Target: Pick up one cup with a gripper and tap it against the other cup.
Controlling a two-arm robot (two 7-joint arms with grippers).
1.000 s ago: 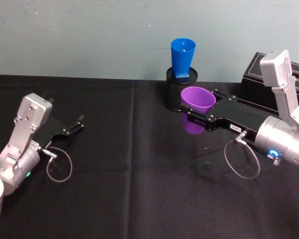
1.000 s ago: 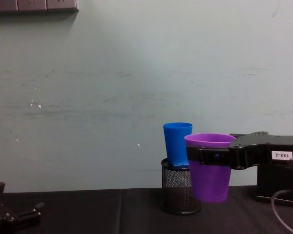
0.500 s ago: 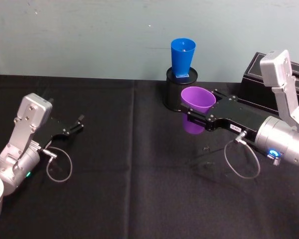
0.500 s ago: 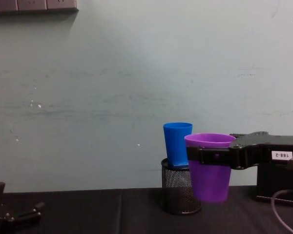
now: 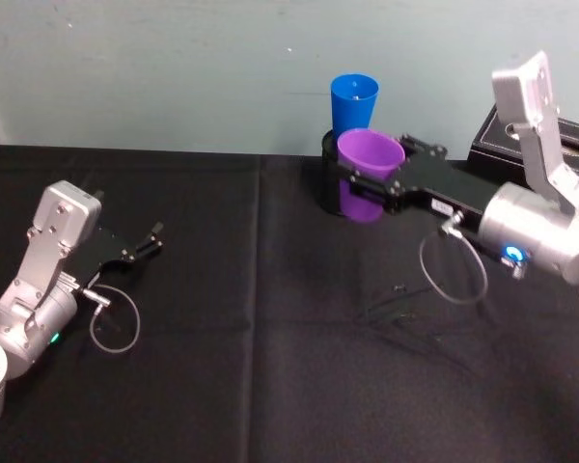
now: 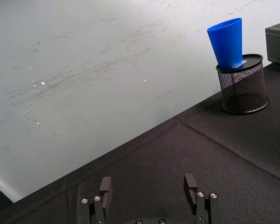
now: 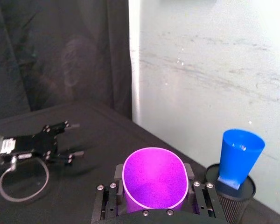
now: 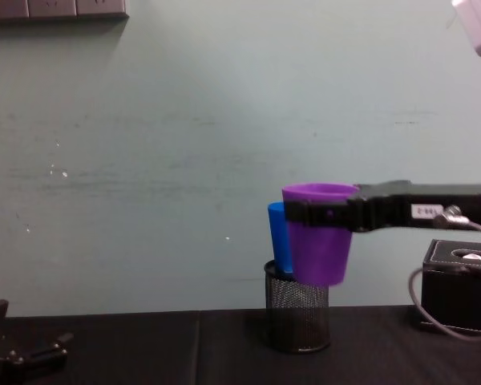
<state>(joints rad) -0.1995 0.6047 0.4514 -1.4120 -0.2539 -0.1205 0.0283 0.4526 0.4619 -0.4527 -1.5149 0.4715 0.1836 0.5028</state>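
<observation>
The purple cup [image 5: 369,172] hangs upright above the table, with my right gripper [image 5: 372,166] shut on it just under its rim. The blue cup [image 5: 353,100] stands tilted on top of a black mesh holder [image 5: 324,181] right behind it. From the chest, the purple cup [image 8: 319,241] covers most of the blue cup [image 8: 276,239], and its base is level with the top of the holder [image 8: 297,317]. In the right wrist view a small gap shows between the purple cup [image 7: 154,179] and the blue cup [image 7: 240,156]. My left gripper [image 5: 145,246] rests open at the table's left.
A black box [image 5: 560,145] stands at the back right, beside the right arm. A pale wall runs close behind the holder. A black cloth [image 5: 270,338] covers the table. The left gripper [image 6: 149,184] faces the holder from far off.
My right gripper has lifted the purple cup and carried it left and back, close to the blue cup. The left arm has not moved.
</observation>
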